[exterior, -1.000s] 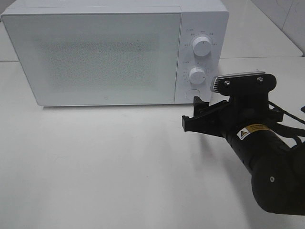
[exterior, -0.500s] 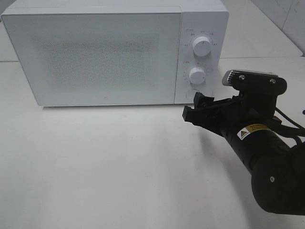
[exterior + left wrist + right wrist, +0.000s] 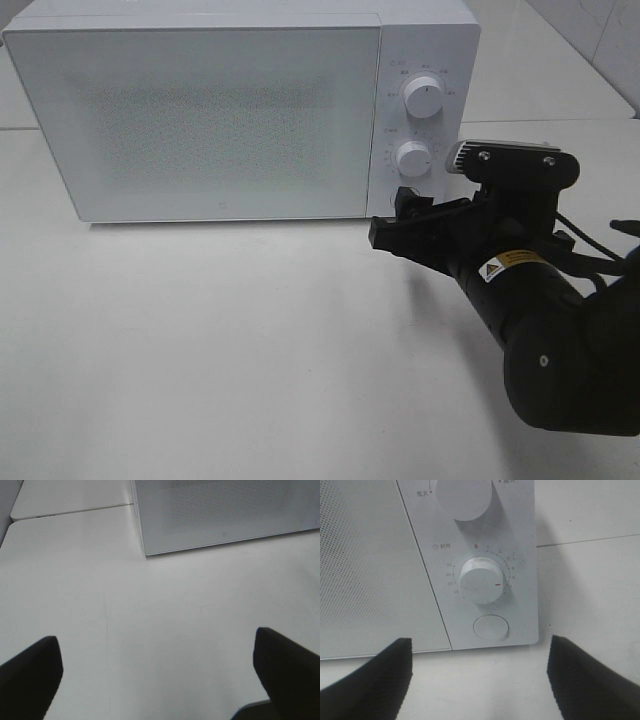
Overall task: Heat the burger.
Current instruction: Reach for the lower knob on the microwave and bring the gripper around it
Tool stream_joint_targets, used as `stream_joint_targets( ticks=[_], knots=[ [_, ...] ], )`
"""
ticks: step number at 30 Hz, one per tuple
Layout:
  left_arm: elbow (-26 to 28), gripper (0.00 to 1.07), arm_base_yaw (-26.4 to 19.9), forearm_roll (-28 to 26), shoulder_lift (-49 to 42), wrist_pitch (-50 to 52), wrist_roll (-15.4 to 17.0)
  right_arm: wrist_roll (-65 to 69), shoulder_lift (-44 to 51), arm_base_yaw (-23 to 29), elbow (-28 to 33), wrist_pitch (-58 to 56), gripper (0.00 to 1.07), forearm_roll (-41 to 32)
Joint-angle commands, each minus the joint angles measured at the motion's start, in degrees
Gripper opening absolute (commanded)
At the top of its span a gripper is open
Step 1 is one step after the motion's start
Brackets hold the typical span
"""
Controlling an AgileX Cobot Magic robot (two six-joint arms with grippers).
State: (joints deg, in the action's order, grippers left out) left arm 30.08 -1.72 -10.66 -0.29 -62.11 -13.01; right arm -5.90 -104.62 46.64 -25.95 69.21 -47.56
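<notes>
White and boxy, the microwave (image 3: 200, 120) sits on the matte pale table (image 3: 200, 340). Its door is shut, the frosted front speckled with a fine dot mesh. On the smooth control panel there are two round knobs, the upper knob (image 3: 423, 98) over the lower knob (image 3: 412, 158), which has a small red mark, and below them a flat round button (image 3: 491, 628). The black, blocky right gripper (image 3: 394, 217) hovers just in front of that button, fingers spread wide, nothing between them. The left gripper (image 3: 160, 675) hangs over the table, fingers wide apart too, empty. The burger shows in no view, so I cannot tell where it lies relative to either gripper.
</notes>
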Motion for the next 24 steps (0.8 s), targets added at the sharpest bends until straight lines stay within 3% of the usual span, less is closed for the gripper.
stream_joint_targets(
  ticks=[1, 24],
  knots=[
    [-0.2, 0.96, 0.0, 0.0, -1.2, 0.2, 0.2, -1.0, -2.3, -1.3, -2.9, 9.1, 0.75, 0.8],
    [-0.2, 0.96, 0.0, 0.2, -1.2, 0.2, 0.2, -5.0, -10.9, -9.4, -16.9, 7.0, 0.75, 5.0]
  ],
)
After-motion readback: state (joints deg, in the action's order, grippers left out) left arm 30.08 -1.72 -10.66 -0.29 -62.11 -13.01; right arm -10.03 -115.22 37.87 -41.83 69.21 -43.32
